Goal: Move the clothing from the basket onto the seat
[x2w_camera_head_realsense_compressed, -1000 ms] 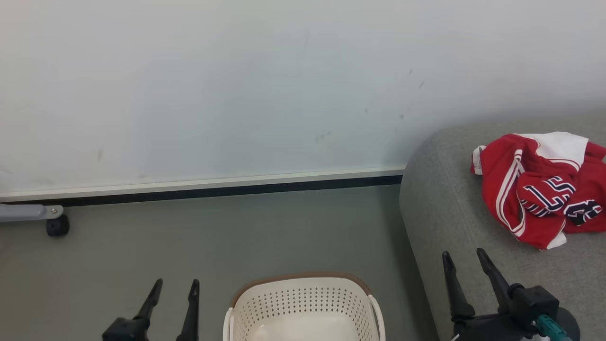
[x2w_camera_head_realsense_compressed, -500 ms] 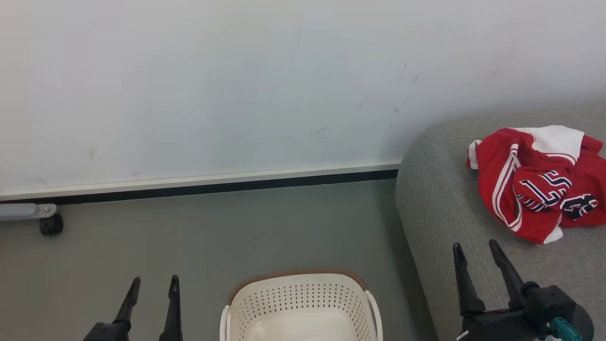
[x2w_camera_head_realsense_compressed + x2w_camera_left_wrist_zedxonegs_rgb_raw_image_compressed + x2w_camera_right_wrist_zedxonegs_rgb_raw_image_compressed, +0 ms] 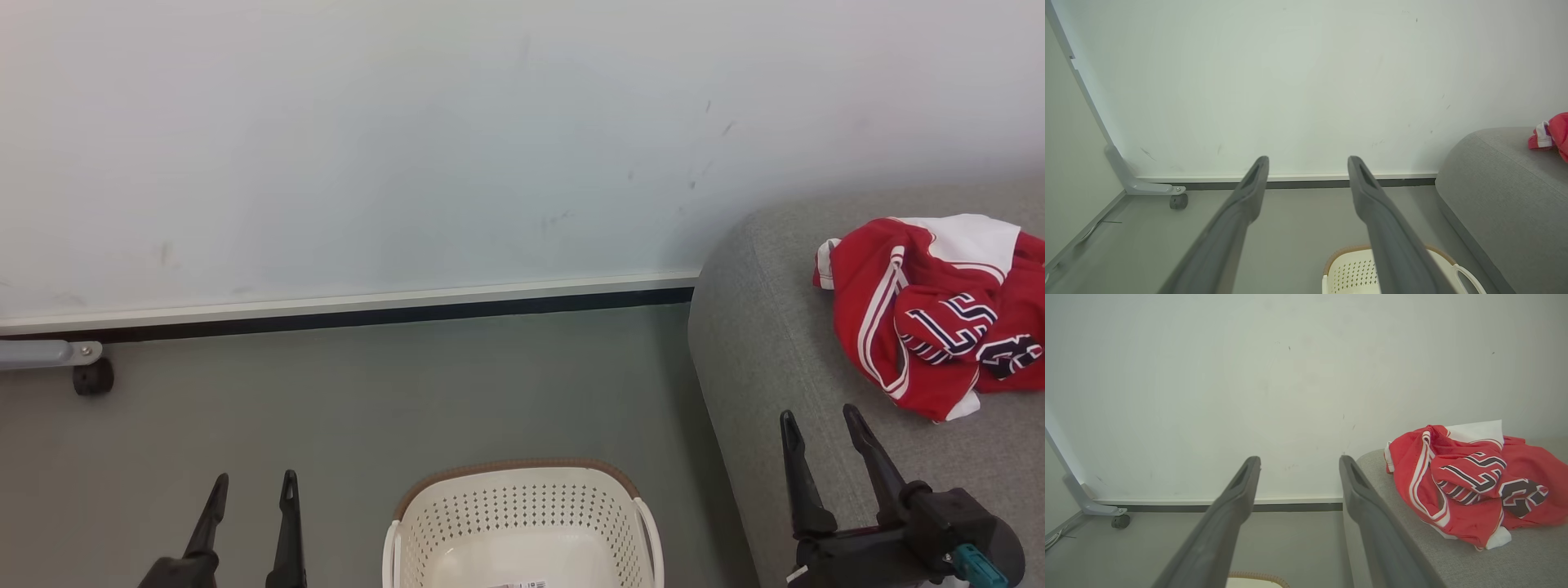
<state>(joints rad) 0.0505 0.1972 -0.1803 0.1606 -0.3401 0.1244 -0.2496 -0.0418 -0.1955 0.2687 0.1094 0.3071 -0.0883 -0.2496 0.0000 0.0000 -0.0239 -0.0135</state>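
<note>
On the sofa (image 3: 767, 343), right side: clothing (image 3: 922, 327) bunched. Basket (image 3: 522, 510) near, on floor (image 3: 408, 392). Left gripper (image 3: 254, 476) and right gripper (image 3: 818, 412) both spread, holding nothing.

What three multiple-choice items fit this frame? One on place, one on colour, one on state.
1. The red clothing lies:
A) on a chair
B) on the grey sofa
C) over a rail

2. The rim of the basket is:
A) blue
B) black
C) brown

3. Both arms' jaws are:
A) open and empty
B) shut on cloth
C) shut on a handle

Key:
1 B: the heap rests on the sofa's top surface.
2 C: a brown band runs round the top of the cream perforated wall.
3 A: each pair stands apart with nothing between.
</note>
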